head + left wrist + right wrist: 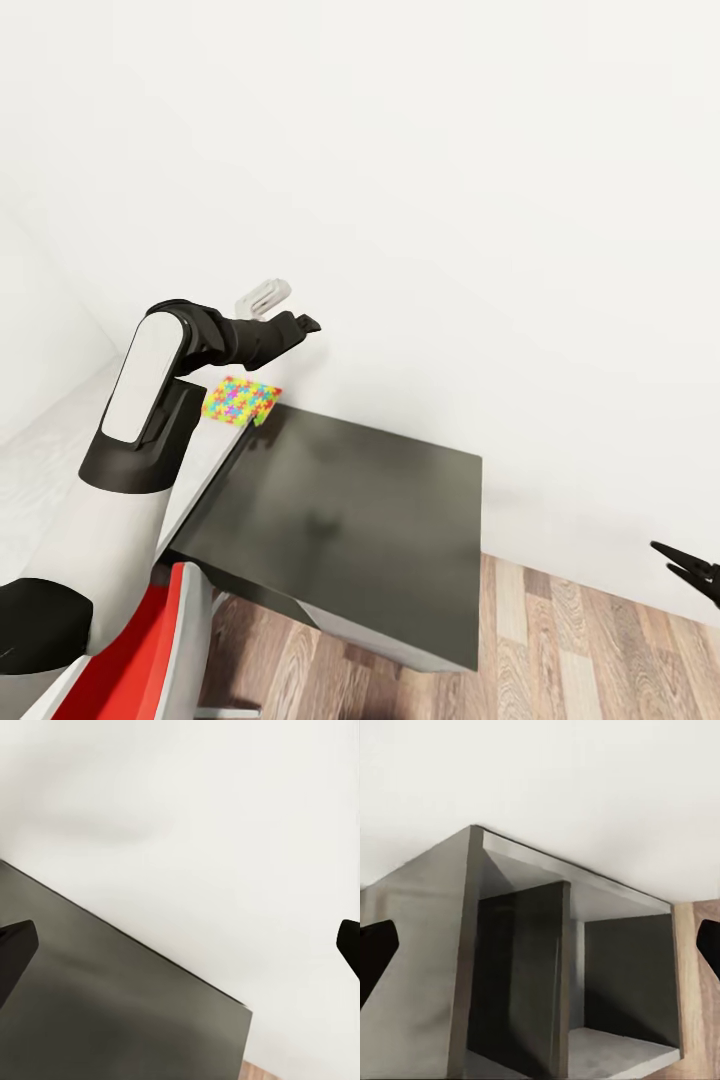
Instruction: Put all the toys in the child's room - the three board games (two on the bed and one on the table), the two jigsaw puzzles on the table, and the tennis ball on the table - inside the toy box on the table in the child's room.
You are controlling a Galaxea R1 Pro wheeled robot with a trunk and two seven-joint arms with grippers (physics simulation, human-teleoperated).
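One jigsaw puzzle [241,400], a flat square of yellow, pink, green and blue pieces, lies on the pale top of the table [205,470] against the white wall. My left gripper [303,323] is raised above and just right of it, pointing at the wall. In the left wrist view that gripper [180,945] is open and holds nothing, with the dark cabinet top beneath it. My right gripper [690,570] hangs low at the far right over the floor. It is open [540,945] and faces dark grey furniture. The toy box, board games, tennis ball and bed are out of view.
A low cabinet with a dark top [345,510] stands against the wall right of the table. Its open dark grey compartments [532,982] face the right wrist camera. A red chair [150,650] is close at the lower left. Wood-plank floor [590,660] lies to the right. A small pale object [264,295] shows behind my left forearm.
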